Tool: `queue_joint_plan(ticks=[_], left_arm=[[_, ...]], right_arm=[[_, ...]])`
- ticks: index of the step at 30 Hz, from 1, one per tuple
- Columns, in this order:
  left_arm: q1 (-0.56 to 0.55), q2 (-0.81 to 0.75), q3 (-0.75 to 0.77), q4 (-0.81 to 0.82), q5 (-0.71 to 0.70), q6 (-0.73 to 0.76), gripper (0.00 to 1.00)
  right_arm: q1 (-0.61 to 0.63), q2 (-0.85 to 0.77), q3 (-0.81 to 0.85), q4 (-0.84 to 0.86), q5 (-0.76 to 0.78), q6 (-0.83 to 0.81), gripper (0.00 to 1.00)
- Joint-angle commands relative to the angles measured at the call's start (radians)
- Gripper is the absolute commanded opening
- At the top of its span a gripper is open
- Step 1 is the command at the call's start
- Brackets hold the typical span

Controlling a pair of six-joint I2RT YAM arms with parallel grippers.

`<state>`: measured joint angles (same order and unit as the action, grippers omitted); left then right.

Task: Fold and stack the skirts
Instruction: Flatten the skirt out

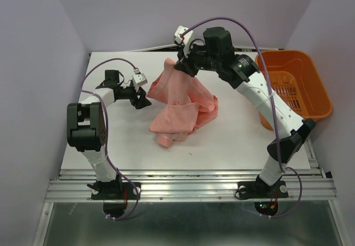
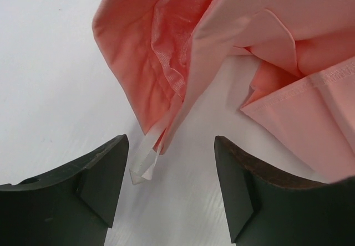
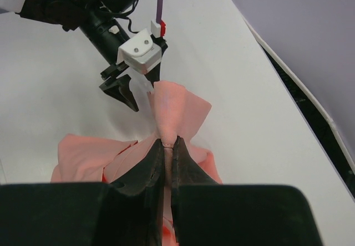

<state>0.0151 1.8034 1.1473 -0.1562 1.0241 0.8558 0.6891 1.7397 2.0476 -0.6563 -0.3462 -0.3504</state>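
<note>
Salmon-pink skirts lie in a crumpled heap mid-table; how many are in it I cannot tell. My right gripper is shut on a fold of skirt fabric and holds that upper edge lifted off the table. In the right wrist view its jaws pinch the cloth tightly. My left gripper stands open at the heap's left corner. In the left wrist view a skirt corner with a white ribbon loop hangs between the spread fingers, touching neither.
An orange plastic basket stands at the table's right edge, beside the right arm. White tabletop shows around the heap. Purple walls close in the back and both sides.
</note>
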Motion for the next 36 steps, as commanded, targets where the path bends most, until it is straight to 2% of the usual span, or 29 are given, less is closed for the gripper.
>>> queue_joint_plan(ticks=[1,6,11,16,18,21,22,24,25,26,27,28,29,31,32,34,35,36], left_arm=[[-0.01,0.007,0.038,0.02,0.06,-0.015,0.73],[-0.055,0.016,0.019,0.203,0.051,-0.182,0.77],[-0.072,0.024,0.026,0.215,0.018,-0.215,0.81],[-0.081,0.027,0.042,0.211,0.005,-0.224,0.8],[-0.081,0.03,0.057,0.202,0.014,-0.218,0.75],[-0.083,0.031,0.081,0.198,0.031,-0.193,0.53],[-0.083,0.033,0.086,0.198,0.033,-0.193,0.42],[-0.081,0.039,0.112,0.182,0.048,-0.19,0.32],[-0.081,0.042,0.127,0.112,0.05,-0.141,0.2],[-0.081,0.045,0.162,0.065,0.053,-0.108,0.13],[-0.08,0.045,0.187,-0.042,0.039,-0.063,0.05],[-0.067,0.045,0.207,-0.072,0.028,-0.025,0.0],[-0.055,0.033,0.239,-0.089,0.018,-0.034,0.0],[0.014,0.011,0.27,-0.057,-0.025,-0.099,0.0],[0.038,-0.01,0.319,-0.031,-0.05,-0.213,0.0],[0.092,-0.019,0.4,0.01,-0.126,-0.326,0.0],[0.136,-0.012,0.514,0.01,-0.151,-0.431,0.0],[0.157,-0.004,0.582,-0.015,-0.197,-0.467,0.0]], right_arm=[[0.009,-0.077,0.003,0.133,0.026,0.031,0.01],[0.009,-0.092,-0.003,0.129,0.024,0.039,0.01],[0.009,-0.098,0.003,0.115,0.007,0.041,0.01],[0.009,-0.098,0.002,0.101,-0.037,0.042,0.01],[0.009,-0.104,-0.004,0.1,-0.051,0.042,0.01],[0.009,-0.114,-0.017,0.107,-0.051,0.042,0.01],[0.009,-0.114,-0.018,0.109,-0.044,0.042,0.01],[0.009,-0.118,-0.018,0.124,0.007,0.048,0.01],[0.009,-0.126,-0.021,0.135,0.038,0.053,0.01],[0.009,-0.132,-0.032,0.158,0.085,0.06,0.01],[0.009,-0.144,-0.073,0.231,0.196,0.048,0.01],[0.009,-0.173,-0.099,0.274,0.255,0.033,0.01],[0.009,-0.186,-0.125,0.372,0.395,0.015,0.01],[-0.002,-0.201,-0.177,0.457,0.516,-0.033,0.01],[-0.017,-0.204,-0.178,0.489,0.559,-0.03,0.01],[-0.11,-0.197,-0.159,0.543,0.608,0.016,0.01],[-0.146,-0.187,-0.133,0.564,0.618,0.031,0.01],[-0.222,-0.181,-0.119,0.57,0.619,0.069,0.01]])
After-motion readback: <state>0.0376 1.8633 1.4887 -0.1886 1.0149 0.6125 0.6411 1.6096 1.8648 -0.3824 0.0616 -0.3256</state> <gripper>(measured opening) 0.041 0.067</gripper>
